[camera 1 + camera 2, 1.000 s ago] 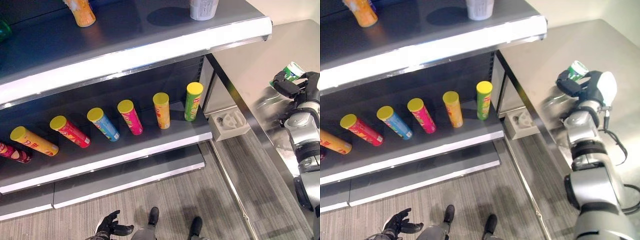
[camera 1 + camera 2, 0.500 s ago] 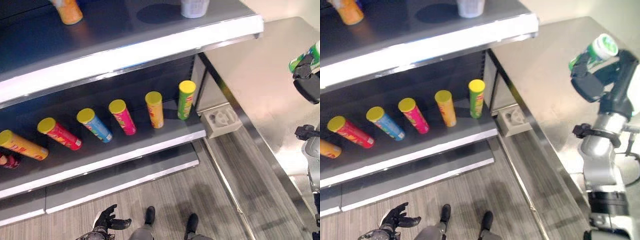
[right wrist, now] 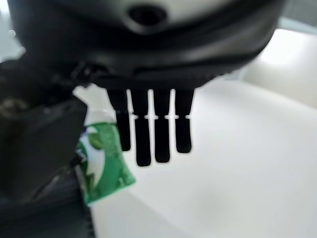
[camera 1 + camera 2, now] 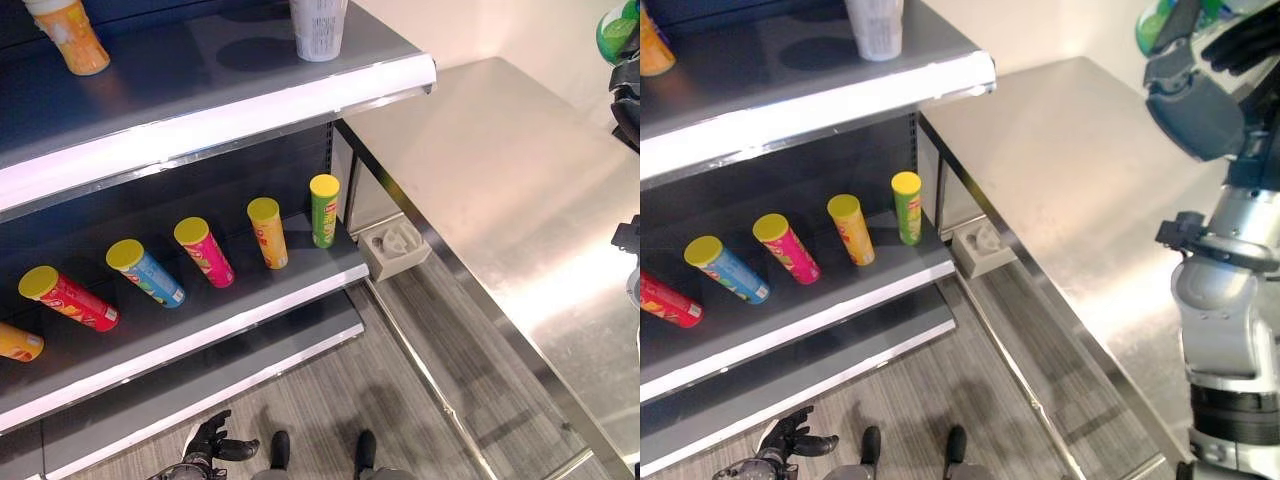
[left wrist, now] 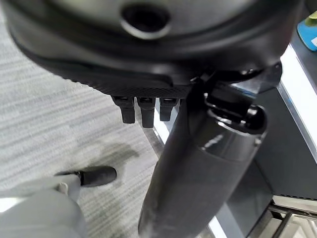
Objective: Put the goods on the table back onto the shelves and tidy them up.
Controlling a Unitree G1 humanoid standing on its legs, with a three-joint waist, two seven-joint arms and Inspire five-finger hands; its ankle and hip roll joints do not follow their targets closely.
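My right hand [image 4: 1196, 102] is raised high above the steel table [image 4: 500, 170], shut on a green container [image 4: 1159, 24] with a pale lid. The right wrist view shows the green container [image 3: 102, 166] pinched between the thumb and the fingers [image 3: 156, 133]. My left hand [image 4: 206, 452] hangs low over the floor, fingers spread and holding nothing. On the middle shelf [image 4: 250, 300] lies a row of tubes with yellow lids: a green tube [image 4: 324, 208] at the right end, then an orange tube [image 4: 268, 232], a pink tube [image 4: 204, 250], a blue tube [image 4: 145, 272] and a red tube [image 4: 68, 298].
The top shelf [image 4: 250, 110] carries a white cup [image 4: 318, 25] and an orange container [image 4: 70, 35]. A white block [image 4: 393, 245] sits between the shelf unit and the table. The table's edge runs diagonally beside the shelves.
My right hand has lifted the green container from just above the table to high in the air. The camera has turned, so the shelves and the table have shifted in view.
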